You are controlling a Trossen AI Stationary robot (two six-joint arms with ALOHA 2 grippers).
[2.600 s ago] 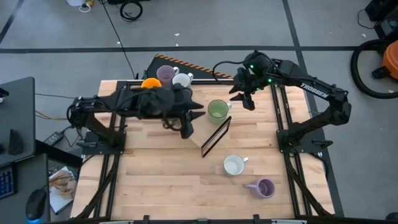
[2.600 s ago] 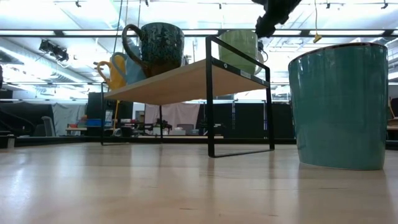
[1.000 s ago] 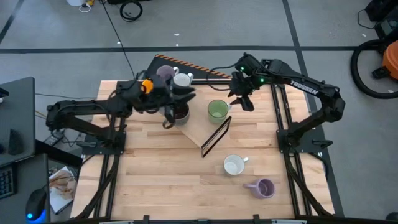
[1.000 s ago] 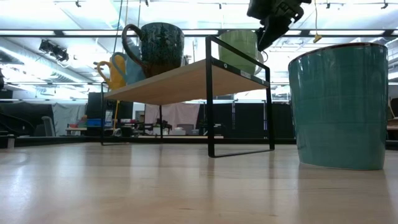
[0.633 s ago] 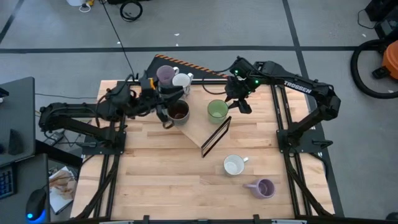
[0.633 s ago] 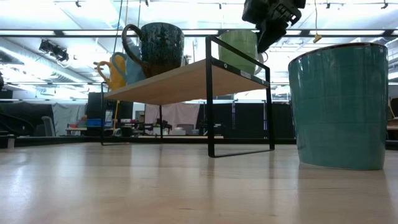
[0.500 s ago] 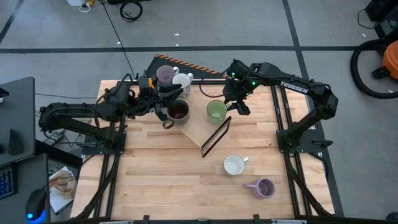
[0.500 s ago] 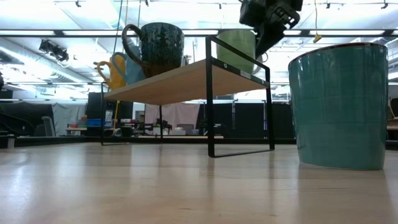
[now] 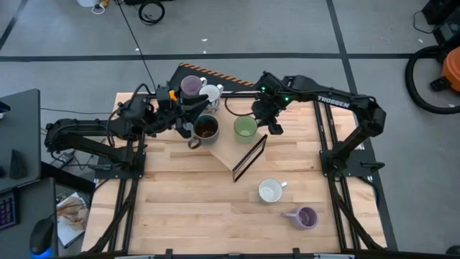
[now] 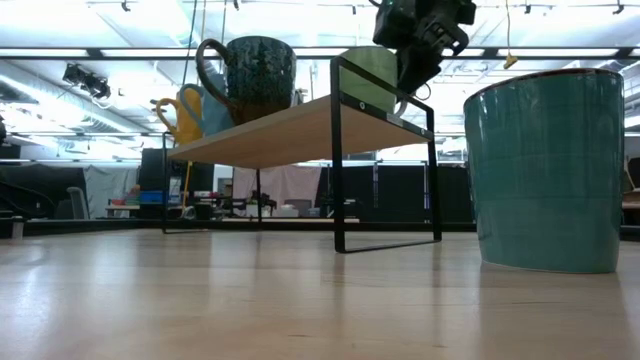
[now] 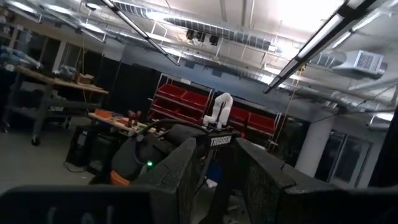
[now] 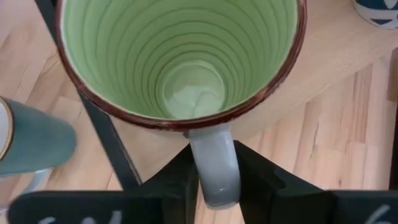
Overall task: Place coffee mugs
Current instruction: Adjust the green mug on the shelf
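**Right gripper on the green mug's handle**

High view: the right gripper [image 9: 267,121] sits at the green mug [image 9: 245,127] on the wooden shelf [image 9: 228,147]; the left gripper [image 9: 188,121] waits by the dark brown mug [image 9: 206,128].

Low view: the green mug [image 10: 375,80] stands upright at the shelf's [image 10: 290,125] near corner, with a gripper [image 10: 412,62] against it.

Right wrist view: both fingers [image 12: 175,180] flank the handle, seemingly closed on it.

Left wrist view: its fingers [image 11: 186,168] stand slightly apart, holding nothing.
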